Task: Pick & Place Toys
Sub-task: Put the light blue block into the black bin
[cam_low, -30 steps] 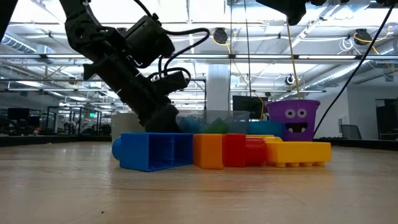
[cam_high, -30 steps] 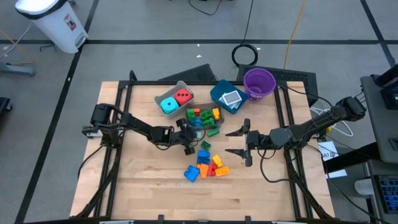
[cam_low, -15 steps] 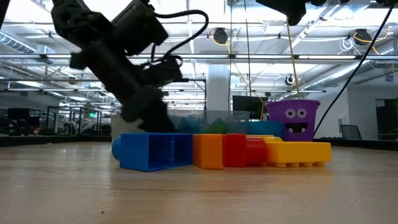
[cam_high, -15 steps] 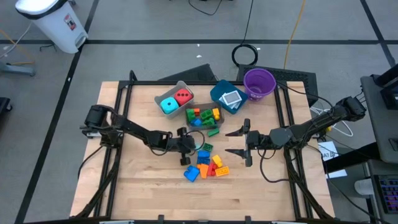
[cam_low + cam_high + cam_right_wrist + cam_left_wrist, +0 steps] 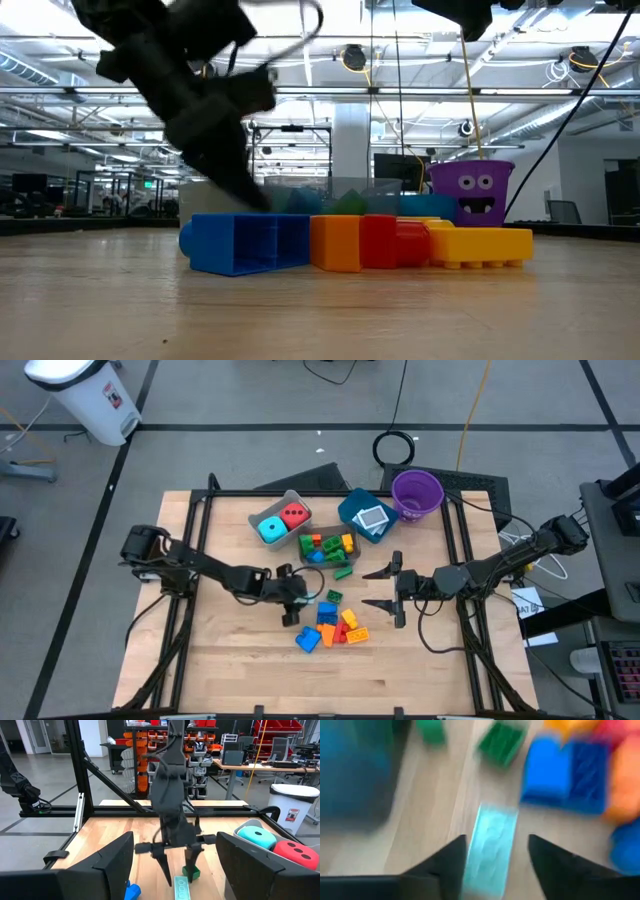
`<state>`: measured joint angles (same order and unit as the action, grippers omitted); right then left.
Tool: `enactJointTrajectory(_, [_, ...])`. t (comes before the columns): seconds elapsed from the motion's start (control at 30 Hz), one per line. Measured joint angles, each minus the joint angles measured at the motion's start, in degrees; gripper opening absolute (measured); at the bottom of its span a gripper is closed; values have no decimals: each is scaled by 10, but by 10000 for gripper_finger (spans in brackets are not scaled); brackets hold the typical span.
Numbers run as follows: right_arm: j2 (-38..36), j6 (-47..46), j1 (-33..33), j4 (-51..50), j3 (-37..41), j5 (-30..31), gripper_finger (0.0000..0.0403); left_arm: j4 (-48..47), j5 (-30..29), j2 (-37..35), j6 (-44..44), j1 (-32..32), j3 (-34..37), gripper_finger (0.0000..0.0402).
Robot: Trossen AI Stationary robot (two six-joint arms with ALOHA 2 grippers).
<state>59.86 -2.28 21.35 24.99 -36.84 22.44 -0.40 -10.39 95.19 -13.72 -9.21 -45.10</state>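
No legible text, label, brand or number anywhere.

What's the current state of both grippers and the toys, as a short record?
left gripper: open, low over the table beside the brick pile
pale cyan brick: flat on the table between its fingers
right gripper: open, empty, right of the pile
grey bin: cyan cube and red cube inside
dark bin: mixed bricks inside
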Motion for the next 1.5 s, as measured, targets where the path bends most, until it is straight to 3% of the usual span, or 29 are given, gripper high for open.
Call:
enactJointTrajectory(0.27, [0, 0, 0, 0, 0, 0, 254, -16, 0, 34, 31, 15, 1, 358])
enactJointTrajectory(0.47, [0, 0, 0, 0, 0, 0, 254, 5, 5, 56, 46, 22, -1, 390])
enactJointTrajectory(0.67, [0, 0, 0, 0, 0, 0, 254, 6, 24, 62, 31, 22, -1, 338])
enactJointTrajectory(1.03, [0, 0, 0, 0, 0, 0, 254, 14, 35, 62, 28, 20, -1, 145])
enactJointTrajectory(1.23, [0, 0, 0, 0, 0, 0, 254, 5, 0, 25, 32, 22, 4, 138])
enactJointTrajectory(1.5, [0, 0, 0, 0, 0, 0, 254, 50, -76, -90, 77, 33, 2, 143])
